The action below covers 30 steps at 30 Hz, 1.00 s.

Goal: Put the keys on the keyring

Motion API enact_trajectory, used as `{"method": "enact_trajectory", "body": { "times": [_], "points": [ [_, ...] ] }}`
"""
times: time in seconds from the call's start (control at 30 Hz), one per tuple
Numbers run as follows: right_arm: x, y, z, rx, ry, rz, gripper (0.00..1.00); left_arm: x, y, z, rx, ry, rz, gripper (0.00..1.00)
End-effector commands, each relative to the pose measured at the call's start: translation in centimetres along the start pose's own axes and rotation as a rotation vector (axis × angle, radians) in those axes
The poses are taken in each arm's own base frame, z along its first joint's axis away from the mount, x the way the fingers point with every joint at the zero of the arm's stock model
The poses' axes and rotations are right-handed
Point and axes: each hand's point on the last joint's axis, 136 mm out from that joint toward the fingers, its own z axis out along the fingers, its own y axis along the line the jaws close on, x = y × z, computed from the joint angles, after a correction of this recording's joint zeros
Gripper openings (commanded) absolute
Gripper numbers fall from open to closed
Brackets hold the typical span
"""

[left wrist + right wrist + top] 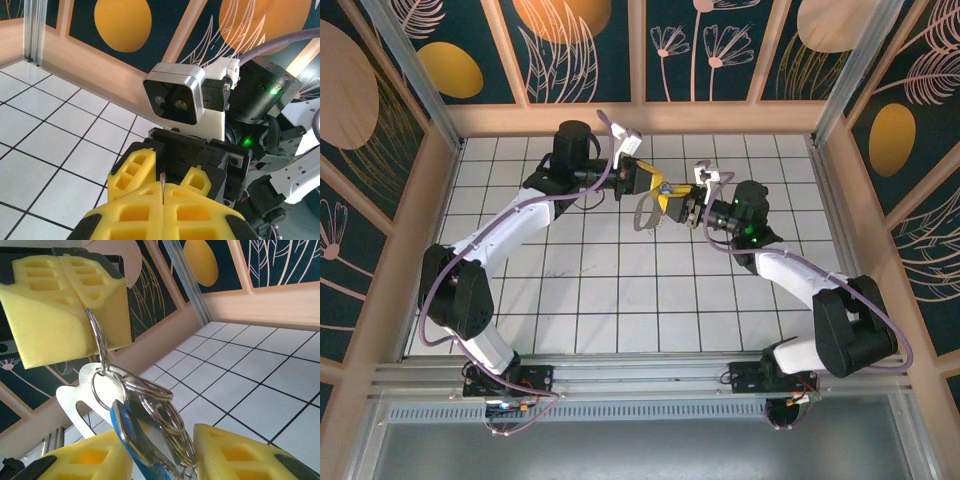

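Both grippers meet in mid-air over the back of the tiled table. My left gripper [653, 188] [163, 189] is shut on a thin metal ring [163, 181] of the keyring [645, 215]. In the right wrist view that ring [97, 340] hangs from the left gripper's fingers [60, 295]. Below it dangle the keyring's pale flat loop [75, 395], a cluster of silvery rings [162, 407] and the blue-headed key [131, 440]. My right gripper [670, 205] [162, 460] is open. The key and rings hang between its fingers [235, 455].
White tiled floor [620, 290] lies below both arms. Tan wooden walls with dark painted panels [640, 110] ring it on three sides. The right wrist's camera housing [175, 100] sits close in front of the left gripper.
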Motion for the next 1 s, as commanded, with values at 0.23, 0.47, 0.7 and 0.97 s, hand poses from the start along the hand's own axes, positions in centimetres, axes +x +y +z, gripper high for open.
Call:
{"method": "enact_trajectory", "body": {
  "times": [0.23,0.47,0.7,0.97],
  "points": [
    [-1.07,1.84,-0.83,-0.024,-0.026,-0.071,0.36,-1.78,-1.55,-0.5,0.014,-0.043,0.054,0.0],
    [-0.8,1.78,-1.01,-0.017,-0.023,-0.068,0.35,-1.83,-1.49,-0.47,0.013,-0.046,0.053,0.0],
    [-0.47,1.63,-1.04,-0.013,-0.023,-0.062,0.37,-1.82,-1.45,-0.42,0.014,-0.046,0.053,0.0],
    [-0.54,1.63,-1.04,-0.012,-0.023,-0.065,0.21,-1.71,-1.37,-0.43,0.011,-0.046,0.052,0.0]
  ]
}}
